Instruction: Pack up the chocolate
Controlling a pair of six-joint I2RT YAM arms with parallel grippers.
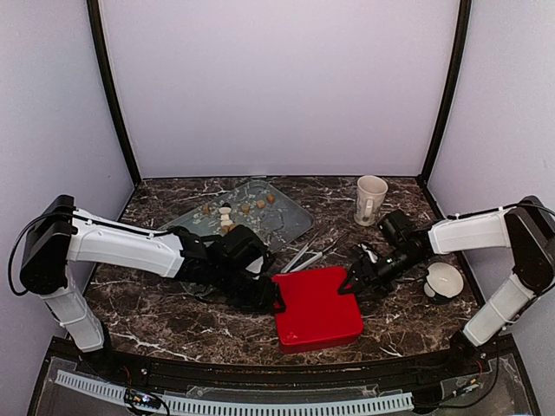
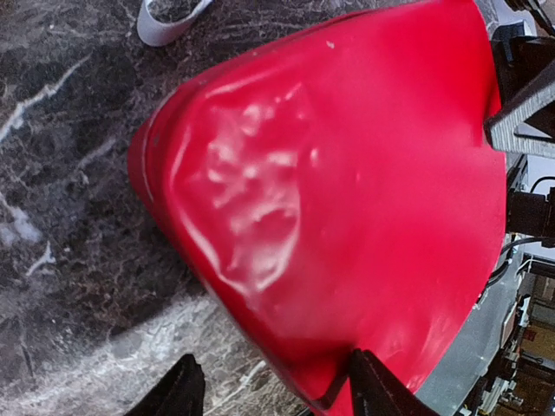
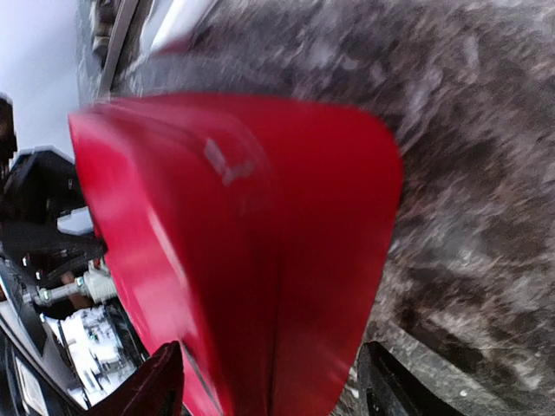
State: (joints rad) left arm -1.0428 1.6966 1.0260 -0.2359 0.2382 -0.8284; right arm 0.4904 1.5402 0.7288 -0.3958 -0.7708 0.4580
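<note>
The chocolate (image 1: pixel 260 204) is several small tan and cream lumps lying on a glass tray (image 1: pixel 290 221) at the back of the table. A closed red box (image 1: pixel 316 308) sits in the front middle. My left gripper (image 1: pixel 270 299) is open at the box's left edge. In the left wrist view its jaws (image 2: pixel 277 394) straddle a corner of the red box (image 2: pixel 347 191). My right gripper (image 1: pixel 354 282) is open at the box's far right corner. In the right wrist view it (image 3: pixel 273 386) straddles the blurred red box (image 3: pixel 260 225). Neither gripper holds chocolate.
A cream mug (image 1: pixel 371 199) stands at the back right. A white bowl (image 1: pixel 444 280) sits at the right, under the right arm. Metal tongs (image 1: pixel 303 256) lie between the tray and the box. The enclosure's walls surround the marble table.
</note>
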